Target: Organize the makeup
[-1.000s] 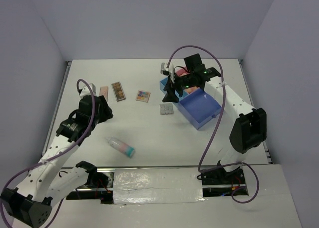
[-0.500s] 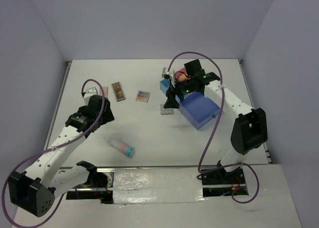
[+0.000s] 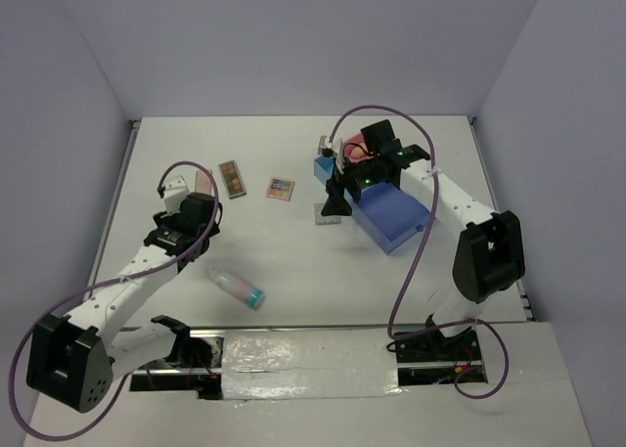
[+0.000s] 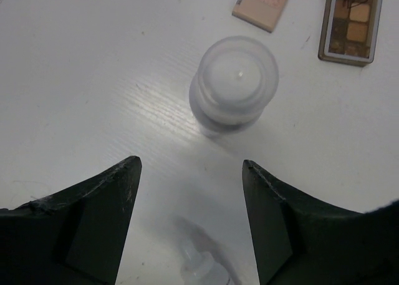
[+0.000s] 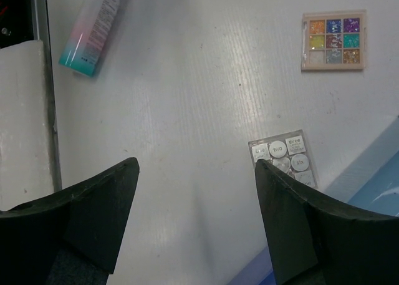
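Left wrist: white bottle [image 4: 234, 85] seemingly upright

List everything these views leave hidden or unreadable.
- Tray: top external view, the right arm covers its pink compartments, so their contents cannot be told.
- Peach palette: left wrist view, cut off by the top edge.
- Tube: right wrist view, print too small to read, far end cut off.
- Clear object: left wrist view, blurred and cut off by the bottom edge.

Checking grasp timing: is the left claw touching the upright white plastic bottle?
Apart. The left wrist view shows the open left claw short of the upright white plastic bottle, bare table between its fingertips and the bottle.
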You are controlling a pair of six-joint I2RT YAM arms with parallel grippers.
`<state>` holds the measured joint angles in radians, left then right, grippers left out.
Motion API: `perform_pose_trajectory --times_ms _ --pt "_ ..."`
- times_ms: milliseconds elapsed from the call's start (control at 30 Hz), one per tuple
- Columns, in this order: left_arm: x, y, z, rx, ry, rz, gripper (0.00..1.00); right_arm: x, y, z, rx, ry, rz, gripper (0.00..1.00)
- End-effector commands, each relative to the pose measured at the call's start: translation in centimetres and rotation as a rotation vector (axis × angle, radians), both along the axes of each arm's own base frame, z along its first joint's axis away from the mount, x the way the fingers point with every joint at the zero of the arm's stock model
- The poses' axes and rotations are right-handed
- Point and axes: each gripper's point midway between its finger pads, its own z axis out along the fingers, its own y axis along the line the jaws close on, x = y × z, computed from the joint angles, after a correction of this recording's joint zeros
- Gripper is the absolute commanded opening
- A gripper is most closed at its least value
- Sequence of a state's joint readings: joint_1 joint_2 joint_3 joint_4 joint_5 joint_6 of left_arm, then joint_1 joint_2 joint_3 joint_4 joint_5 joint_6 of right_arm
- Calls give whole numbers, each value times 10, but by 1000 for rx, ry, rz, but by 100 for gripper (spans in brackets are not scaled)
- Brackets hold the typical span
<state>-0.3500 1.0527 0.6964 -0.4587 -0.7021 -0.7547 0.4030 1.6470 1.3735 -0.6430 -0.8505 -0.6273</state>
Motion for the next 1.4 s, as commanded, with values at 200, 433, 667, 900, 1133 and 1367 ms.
perform_pose_trajectory --times_ms 200,433,667,900,1133,1367 --pt "47 3 11 17 -104 0 77 2 2 23 50 -58 -6 83" --pt "61 7 0 18 -84 -4 75 3 2 21 48 -49 -8 83" --pt "69 10 -2 18 -82 2 66 4 3 20 47 -45 -6 83" --pt "69 13 -11 14 -64 3 65 2 3 17 46 -38 -7 83" --pt "74 12 -10 4 -71 -25 56 1 3 16 47 -30 -8 84" --pt "78 3 -2 -20 -88 -88 3 -3 3 12 50 -14 -2 84"
